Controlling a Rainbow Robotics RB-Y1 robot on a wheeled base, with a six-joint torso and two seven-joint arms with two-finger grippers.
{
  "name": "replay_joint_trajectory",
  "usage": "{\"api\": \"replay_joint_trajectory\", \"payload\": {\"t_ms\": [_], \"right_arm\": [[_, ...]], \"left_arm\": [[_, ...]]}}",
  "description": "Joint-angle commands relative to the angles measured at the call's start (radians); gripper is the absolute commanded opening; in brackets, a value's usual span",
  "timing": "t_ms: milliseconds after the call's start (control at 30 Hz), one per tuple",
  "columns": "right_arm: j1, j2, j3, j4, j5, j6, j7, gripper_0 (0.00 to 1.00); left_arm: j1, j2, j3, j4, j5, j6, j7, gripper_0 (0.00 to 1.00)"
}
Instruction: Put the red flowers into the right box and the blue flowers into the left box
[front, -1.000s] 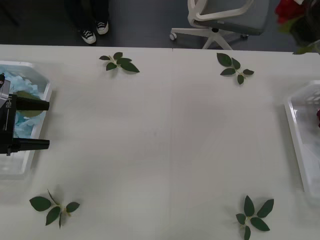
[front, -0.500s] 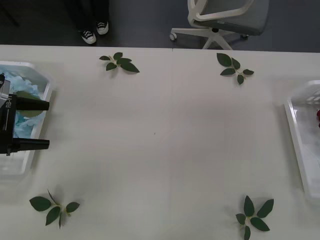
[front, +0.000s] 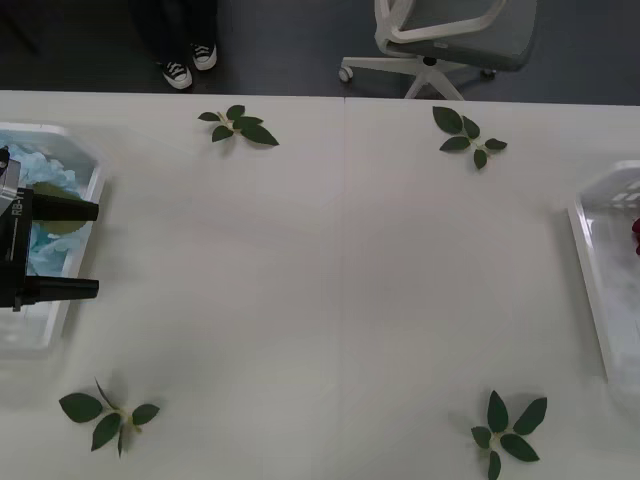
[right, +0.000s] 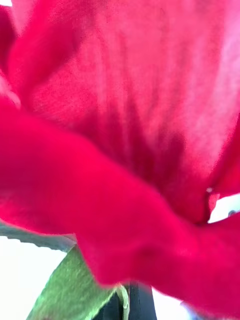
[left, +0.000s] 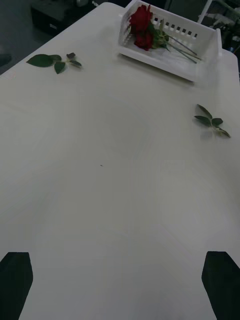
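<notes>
Fingers (front: 75, 210) on your left gripper (front: 60, 250) are black and spread wide apart, nothing between them, tips pointing across the bench (front: 340, 290) toward the middle. Your left arm sits raised at the bench's left edge, level over the left box (front: 85, 250), where the blue flowers (front: 45, 175) lie as a pale fluffy heap under and behind the gripper. From the left wrist view you see both fingertips (left: 15, 277) at the corners, bare bench running away ahead of them.

Over on your right, the right wrist view has a red flower (right: 120, 140) pressed right up against the lens, velvety petals, a green leaf (right: 70, 295) below and a dark stem; your right fingers are closed on it.

Across the bench, the right box (left: 192, 75) stands at the far right edge with red flowers (left: 141, 27) lying inside it, blooms at one end and stems (left: 177, 47) stretched along the floor. In the front view you catch just a sliver of red (front: 635, 235) in that box (front: 600, 290).

Four loose leaf sprigs (front: 238, 125) dot the bench, two at the far side and two at the near side, all well apart from both boxes. An office chair (front: 450, 40) stands beyond the far edge.
</notes>
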Motion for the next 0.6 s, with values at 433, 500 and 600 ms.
{"api": "replay_joint_trajectory", "payload": {"t_ms": [433,500,600], "right_arm": [[-0.053,0.023,0.019,0.083,0.042,-0.131,-0.106,1.00],[-0.067,0.024,0.020,0.101,0.048,-0.146,-0.106,1.00],[-0.094,0.026,0.020,0.123,0.057,-0.148,-0.102,1.00]], "left_arm": [[-0.009,0.035,0.010,-0.014,0.013,0.002,-0.036,1.00],[-0.009,0.035,0.010,-0.014,0.013,0.002,-0.036,1.00],[-0.009,0.035,0.010,-0.014,0.013,0.002,-0.036,1.00]]}}
